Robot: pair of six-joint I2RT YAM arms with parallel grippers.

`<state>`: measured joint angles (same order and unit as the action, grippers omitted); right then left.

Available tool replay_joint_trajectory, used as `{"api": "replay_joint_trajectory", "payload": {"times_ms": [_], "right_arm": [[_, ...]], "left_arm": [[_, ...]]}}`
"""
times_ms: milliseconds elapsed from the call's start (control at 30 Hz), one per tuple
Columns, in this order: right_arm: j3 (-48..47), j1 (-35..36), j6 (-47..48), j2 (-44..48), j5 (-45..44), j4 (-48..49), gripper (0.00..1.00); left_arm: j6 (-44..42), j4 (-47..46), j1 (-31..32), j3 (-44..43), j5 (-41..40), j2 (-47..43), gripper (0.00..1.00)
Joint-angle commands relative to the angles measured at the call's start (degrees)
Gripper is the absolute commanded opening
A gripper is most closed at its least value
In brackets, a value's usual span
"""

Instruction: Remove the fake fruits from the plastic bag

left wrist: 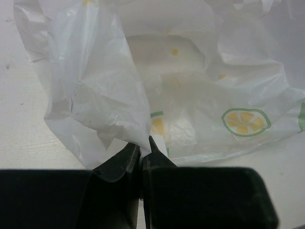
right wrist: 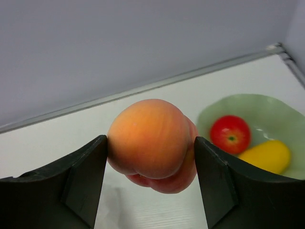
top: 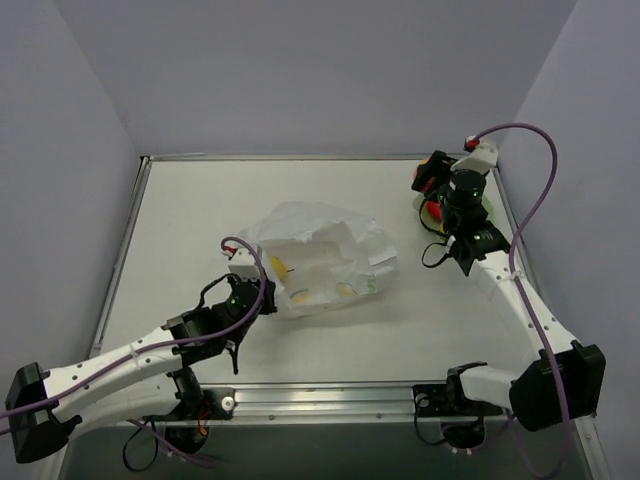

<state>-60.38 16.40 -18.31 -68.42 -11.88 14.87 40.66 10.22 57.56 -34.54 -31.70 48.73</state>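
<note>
A peach [right wrist: 150,136] was gripped by the right end effector [right wrist: 150,145] at two o'clock, seemingly bound for the green dish [right wrist: 248,102]. The edge of the central bag [left wrist: 95,86] was pinched by the closed left end effector [left wrist: 140,150], likely anchoring it.

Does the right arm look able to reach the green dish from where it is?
Probably yes: its gripper, holding the peach, hangs close to the dish with nothing between them.
</note>
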Motion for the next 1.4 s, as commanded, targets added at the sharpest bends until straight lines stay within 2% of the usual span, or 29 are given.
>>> {"api": "replay_joint_trajectory", "payload": {"times_ms": [0,200,333,533,867,933,967,1000,1033,1200,1300,1333,1367], "right_arm": [[4.7,-7.2,-1.8,-2.3,-8.1,3.1,0.43],[7.4,-19.8,-7.2,-12.2,-4.7,9.6,0.43],[6.2,-24.2,-9.7,-18.1,-3.5,12.5,0.44],[1.4,-26.0,-9.5,-27.0,-2.4,14.3,0.46],[-2.0,-26.6,-8.3,-33.4,0.7,17.3,0.50],[-2.6,-26.6,-8.4,-34.8,1.2,16.8,0.55],[-2.8,-26.6,-8.4,-34.8,1.2,16.9,0.59],[-2.9,-26.6,-8.6,-34.8,1.3,16.9,0.70],[-3.2,-26.6,-8.6,-34.5,1.5,16.2,0.75],[-5.7,-26.1,-8.8,-28.4,5.3,12.8,0.93],[-4.8,-23.7,-10.0,-20.7,5.8,11.7,0.93],[-3.5,-21.1,-10.0,-16.4,6.1,10.2,0.90],[-2.3,-19.0,-9.6,-14.0,6.4,10.0,0.79]], "left_arm": [[-1.6,-4.1,-0.4,-1.0,2.6,-1.3,0.02],[-2.8,-5.6,-0.3,-0.3,5.4,-3.0,0.02],[-2.7,-5.7,-0.3,0.7,6.7,-4.8,0.02],[-2.3,-7.5,-0.3,1.7,8.1,-5.1,0.02],[-2.7,-6.2,-0.3,0.1,8.2,-5.8,0.02],[-2.6,-5.8,-0.3,0.0,8.1,-5.8,0.02],[-2.4,-5.5,-0.3,0.0,8.0,-5.8,0.02],[-2.3,-5.5,-0.3,0.0,8.0,-5.9,0.02],[-2.3,-5.3,-0.3,-0.1,8.1,-5.9,0.02],[-2.4,-3.2,-0.3,-1.6,7.1,-6.0,0.02],[-2.3,-2.3,-0.3,-1.9,6.7,-5.8,0.02],[-2.0,-1.9,-0.3,-1.8,6.3,-5.8,0.03],[-1.6,-1.0,-0.3,-1.8,5.4,-5.8,0.02]]}}
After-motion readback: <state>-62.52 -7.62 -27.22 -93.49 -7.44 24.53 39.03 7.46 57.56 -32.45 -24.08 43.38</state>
